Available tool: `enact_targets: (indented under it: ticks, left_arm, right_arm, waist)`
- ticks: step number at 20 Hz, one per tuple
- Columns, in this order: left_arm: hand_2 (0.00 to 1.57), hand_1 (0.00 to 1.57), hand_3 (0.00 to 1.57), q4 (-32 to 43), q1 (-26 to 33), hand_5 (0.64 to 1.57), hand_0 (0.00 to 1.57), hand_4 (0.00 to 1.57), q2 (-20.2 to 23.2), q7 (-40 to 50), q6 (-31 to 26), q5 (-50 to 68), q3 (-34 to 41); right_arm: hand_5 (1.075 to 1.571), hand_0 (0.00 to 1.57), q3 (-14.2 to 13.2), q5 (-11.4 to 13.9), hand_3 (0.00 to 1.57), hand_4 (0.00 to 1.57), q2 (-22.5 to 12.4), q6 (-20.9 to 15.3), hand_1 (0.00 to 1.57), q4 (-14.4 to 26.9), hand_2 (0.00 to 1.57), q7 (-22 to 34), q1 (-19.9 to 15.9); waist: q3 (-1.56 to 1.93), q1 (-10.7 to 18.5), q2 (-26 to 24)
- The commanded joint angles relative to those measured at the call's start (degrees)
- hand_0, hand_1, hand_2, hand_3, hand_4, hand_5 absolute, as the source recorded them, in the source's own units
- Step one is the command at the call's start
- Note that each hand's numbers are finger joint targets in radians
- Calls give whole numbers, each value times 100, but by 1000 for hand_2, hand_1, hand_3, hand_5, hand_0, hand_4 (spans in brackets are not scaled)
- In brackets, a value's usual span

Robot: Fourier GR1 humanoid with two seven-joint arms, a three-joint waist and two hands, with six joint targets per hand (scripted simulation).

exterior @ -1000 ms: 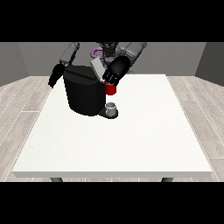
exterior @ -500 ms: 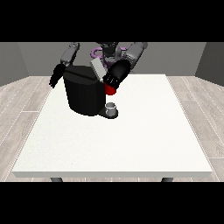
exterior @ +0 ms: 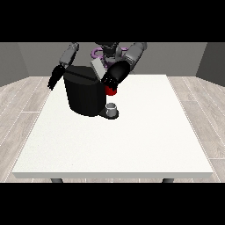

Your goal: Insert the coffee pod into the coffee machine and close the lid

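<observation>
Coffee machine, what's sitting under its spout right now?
A small grey cup stands on the machine's base, with a red thing at the machine just above it. The hand at the view's right is just above the red thing.

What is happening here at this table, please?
A humanoid robot stands behind a large white table with a black box-shaped coffee machine on it. The hand at the view's right is at the machine's top, just above a red thing at the machine. The hand at the view's left hangs beside the machine.
</observation>
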Motion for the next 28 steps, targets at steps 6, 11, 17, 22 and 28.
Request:
enact_targets:
  ticks: [6,11,17,22,28]
  left_arm:
    - [1049,1044,744,1,-250,1571,1044,0,272,-178,137,-284,-120]
    - [776,510,600,-37,-54,1571,510,0,266,-402,497,-432,-190]
    - [565,0,474,130,-40,1571,0,0,462,-424,356,-386,-35]
    - [432,0,326,214,170,1571,0,0,460,-583,407,-438,-64]
    - [0,0,60,-23,519,1571,0,0,-165,-160,499,-400,-136]
  right_arm:
    - [1571,0,135,161,0,87,90,-98,0,38,0,33,-86]
    - [1571,0,115,244,0,149,-81,-51,0,-63,0,150,-167]
    - [1571,0,173,76,0,90,233,-103,0,-224,0,148,31]
    - [1571,0,283,172,0,0,193,-51,0,-344,0,244,236]
    - [1571,0,72,39,0,0,153,-23,0,170,0,-185,588]
  waist:
    - [0,-32,120]
    - [0,-6,172]
    - [-1,-50,6]
    - [-2,-27,-160]
    - [2,456,-656]
